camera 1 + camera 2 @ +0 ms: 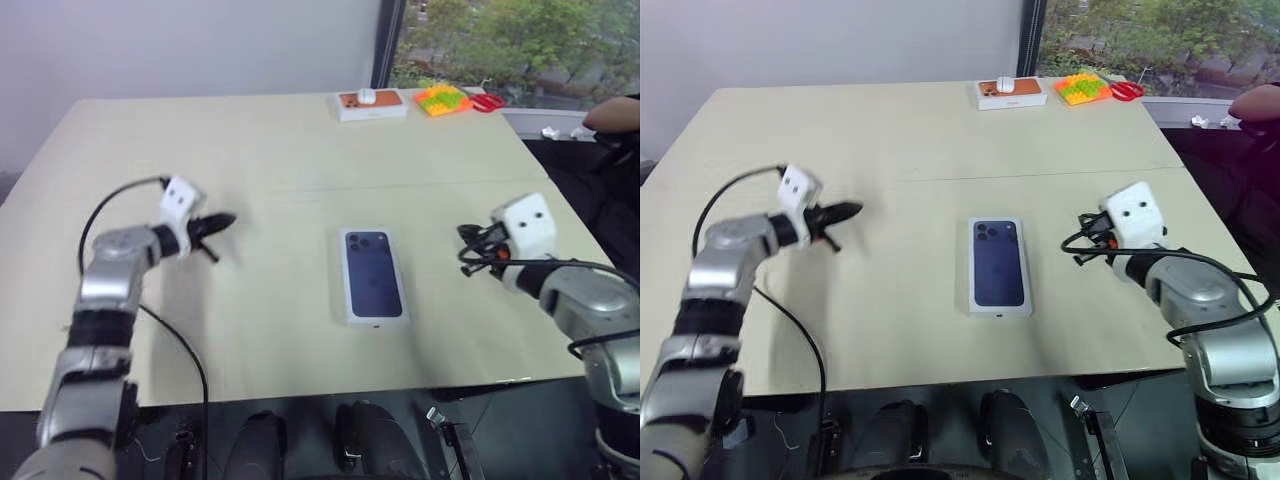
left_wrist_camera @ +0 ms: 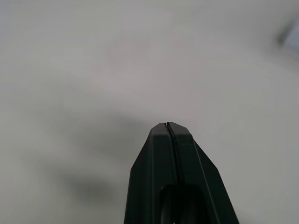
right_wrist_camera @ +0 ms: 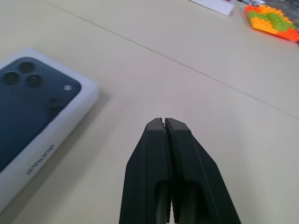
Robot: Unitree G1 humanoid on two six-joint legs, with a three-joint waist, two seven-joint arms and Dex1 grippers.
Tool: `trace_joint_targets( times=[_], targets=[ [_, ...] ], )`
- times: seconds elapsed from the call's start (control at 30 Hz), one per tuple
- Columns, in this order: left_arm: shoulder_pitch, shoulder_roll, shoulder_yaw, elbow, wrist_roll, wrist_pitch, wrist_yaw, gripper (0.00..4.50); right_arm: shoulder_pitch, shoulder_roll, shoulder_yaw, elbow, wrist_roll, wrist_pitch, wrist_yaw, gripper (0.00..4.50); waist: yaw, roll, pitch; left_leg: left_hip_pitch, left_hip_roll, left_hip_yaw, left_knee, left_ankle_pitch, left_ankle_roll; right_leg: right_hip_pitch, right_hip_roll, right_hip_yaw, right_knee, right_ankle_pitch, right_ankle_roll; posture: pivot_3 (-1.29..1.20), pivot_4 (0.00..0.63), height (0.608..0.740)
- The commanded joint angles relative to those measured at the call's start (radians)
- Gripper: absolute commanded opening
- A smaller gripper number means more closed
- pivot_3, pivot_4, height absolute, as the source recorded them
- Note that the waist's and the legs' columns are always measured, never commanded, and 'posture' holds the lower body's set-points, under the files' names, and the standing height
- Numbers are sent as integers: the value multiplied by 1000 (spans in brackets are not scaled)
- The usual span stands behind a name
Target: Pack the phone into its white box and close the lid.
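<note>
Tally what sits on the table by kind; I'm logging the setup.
Phone boxes: 2, the lid with the blue picture at the centre, the orange-picture box at the far edge
Brick toy: 1
Red scissors: 1
Total: 4

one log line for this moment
lid: on white box, table centre | left end effector: shut, empty | right end effector: shut, empty
</note>
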Motion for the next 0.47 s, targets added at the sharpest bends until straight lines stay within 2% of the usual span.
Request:
trace_joint_targets(
  times=[0.03, 0.27, 0.47],
  targets=[
    [56, 34, 64, -114, -56, -1, -5, 0, 12, -1, -27, -4, 61, -62, 87, 97, 5, 0, 0, 0, 0, 0, 0, 0, 0, 0, 0, 0, 0, 0, 0, 0, 150, 740],
    [186, 56, 119, -307, -145, 136, 23, 0, 35, -3, -33, 70, 43, -145, 112, 97, 14, 0, 0, 1, -1, 0, 0, 0, 1, 2, 0, 0, -1, -1, 1, 0, 150, 740],
    [196, 83, 110, -324, -151, 157, 17, 0, 14, -8, -23, 87, 61, -156, 129, 97, 14, 0, 0, 2, -1, 0, 0, 0, 1, 3, 1, 0, 0, -1, 1, 0, 150, 740]
  ],
)
